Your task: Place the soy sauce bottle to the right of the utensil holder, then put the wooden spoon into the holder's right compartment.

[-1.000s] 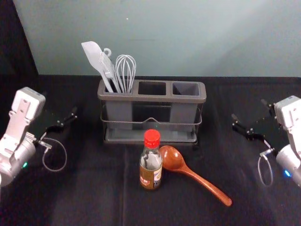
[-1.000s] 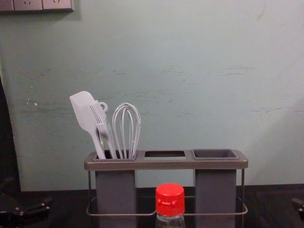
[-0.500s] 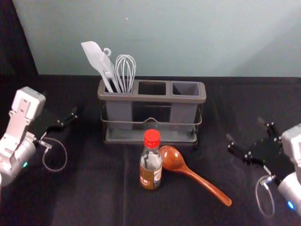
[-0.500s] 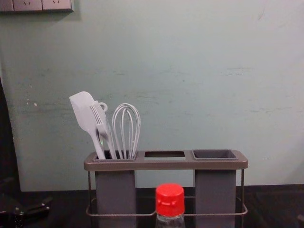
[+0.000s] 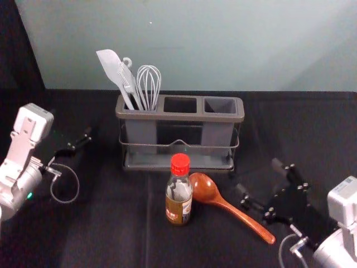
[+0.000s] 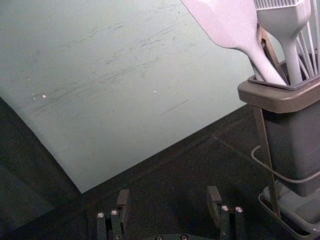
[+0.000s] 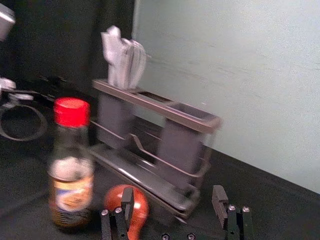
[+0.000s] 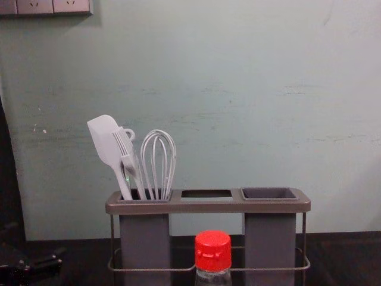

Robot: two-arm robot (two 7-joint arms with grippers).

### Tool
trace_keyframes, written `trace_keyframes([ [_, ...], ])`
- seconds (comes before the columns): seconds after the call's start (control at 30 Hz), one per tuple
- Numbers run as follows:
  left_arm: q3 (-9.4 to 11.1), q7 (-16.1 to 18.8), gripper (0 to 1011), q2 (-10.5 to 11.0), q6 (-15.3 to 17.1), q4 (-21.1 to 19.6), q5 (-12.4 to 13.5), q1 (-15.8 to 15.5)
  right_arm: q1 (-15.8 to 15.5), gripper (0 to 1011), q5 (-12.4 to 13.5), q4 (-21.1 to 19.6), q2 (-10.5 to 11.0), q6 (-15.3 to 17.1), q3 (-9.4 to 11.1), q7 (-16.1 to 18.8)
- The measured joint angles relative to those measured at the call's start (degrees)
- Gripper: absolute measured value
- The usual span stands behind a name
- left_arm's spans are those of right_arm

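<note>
My right gripper [image 5: 259, 175] is reaching in low over the table, its two fingers wide apart. In the head view it points away from me and in toward the holder, and one finger is close to the handle of the wooden spoon [image 5: 204, 188]; I can't tell from here whether they touch. The spoon lies flat and aslant: its bowl is to the left of the gripper, and its handle runs back toward my side and to the right, its tip on the near side of the gripper.

Further left of the gripper, just beside the bowl, I have the soy sauce bottle [image 5: 179, 196] upright, long axis vertical, red cap on top.

Beyond the gripper and to its left is the utensil holder [image 5: 139, 115], its long side running left to right. Its left compartment [image 5: 141, 134], the one farthest from that gripper, has a spatula [image 5: 110, 66], a brush [image 5: 128, 82] and a whisk [image 5: 149, 84] standing in it, heads up. The right compartment [image 5: 217, 134] is the nearest to the gripper.

My left gripper [image 5: 78, 143] is parked left of the holder, its fingers spread well apart.
</note>
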Motion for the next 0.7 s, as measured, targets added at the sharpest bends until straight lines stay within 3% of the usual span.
trace_keyframes([
  [0.33,0.0,0.0,1000,0.0,0.0,0.0,0.0,0.0,0.3,1003,2.3,-2.0,-2.2,-0.5,-2.4,6.3],
  [0.7,0.0,0.0,1000,0.0,0.0,0.0,0.0,0.0,5.8,1003,1.1,-0.8,-7.3,3.2,-6.4,11.6],
])
